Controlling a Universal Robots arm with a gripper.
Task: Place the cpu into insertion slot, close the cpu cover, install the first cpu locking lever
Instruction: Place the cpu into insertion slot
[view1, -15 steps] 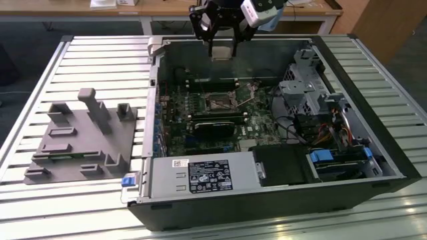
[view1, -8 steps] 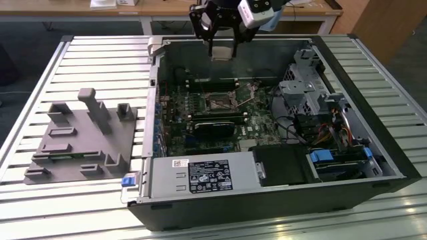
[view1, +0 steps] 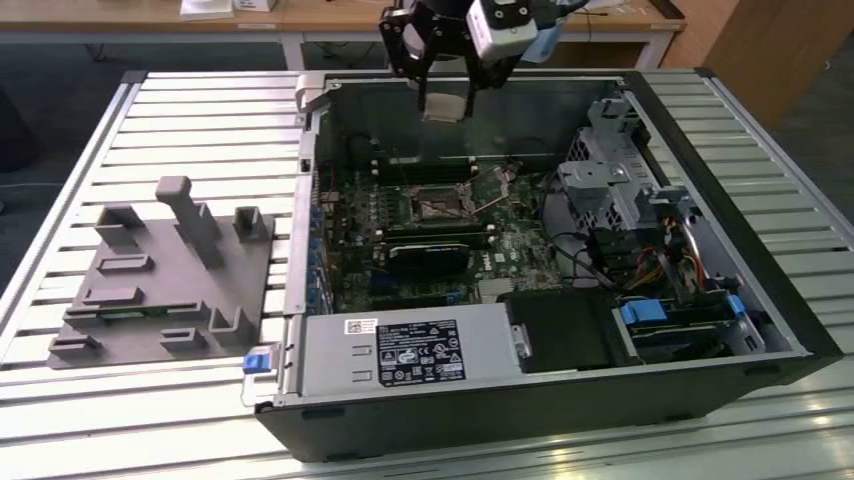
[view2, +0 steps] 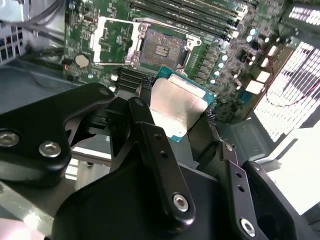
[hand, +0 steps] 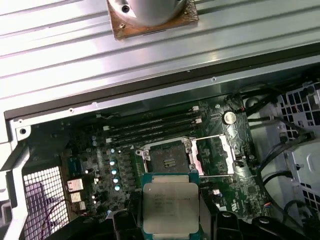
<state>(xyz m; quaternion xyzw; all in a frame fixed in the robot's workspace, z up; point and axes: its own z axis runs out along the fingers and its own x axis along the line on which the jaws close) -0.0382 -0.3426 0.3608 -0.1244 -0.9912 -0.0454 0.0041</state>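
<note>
My gripper (view1: 447, 100) hangs over the far part of the open computer case (view1: 747, 300), shut on the cpu (view1: 447, 108). The cpu (view2: 177, 107) is a flat silver-topped square with a green edge, clamped between two black fingers (view2: 150, 135); its printed top (hand: 171, 207) is plain in the first wrist view. Well below it, the insertion slot (hand: 167, 159) sits bare and dark on the green motherboard (view1: 521, 255). The cpu cover (hand: 215, 155) is flipped open beside the slot, its silvery frame (view2: 112, 42) lying flat. The slot (view2: 160, 50) holds nothing.
Long black memory slots (hand: 150, 127) run beside the socket. A black card (view1: 427, 250), a power supply (view1: 400, 350) and a drive cage with cables (view1: 614, 190) crowd the case. A grey fixture block (view1: 160, 270) stands on the slatted table (view1: 200, 110) at the exterior view's left.
</note>
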